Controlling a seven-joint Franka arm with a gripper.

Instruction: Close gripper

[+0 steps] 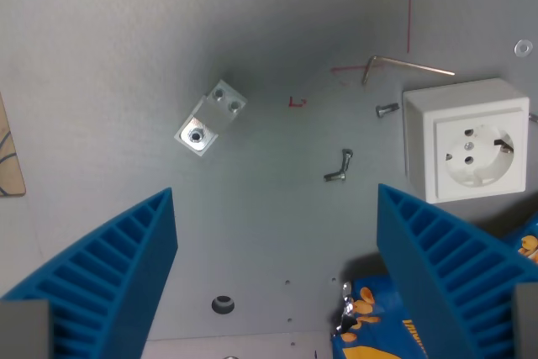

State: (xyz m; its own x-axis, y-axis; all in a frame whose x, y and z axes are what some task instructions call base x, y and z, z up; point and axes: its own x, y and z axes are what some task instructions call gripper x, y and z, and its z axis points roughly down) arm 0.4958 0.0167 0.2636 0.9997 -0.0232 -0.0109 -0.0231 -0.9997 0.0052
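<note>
In the wrist view my gripper (276, 208) has two blue ribbed fingers, one at the lower left (113, 275) and one at the lower right (445, 266). They stand wide apart with nothing between them. They hang above a grey metal table (126, 39). A small aluminium bracket (210, 118) lies above the left finger, apart from it.
A white wall socket (467, 140) sits at the right. An Allen key (403, 65) lies above it. Small screws (340, 167) lie near the middle. A blue and orange snack packet (378, 317) lies at the bottom right. A wooden edge (8, 157) shows at the left.
</note>
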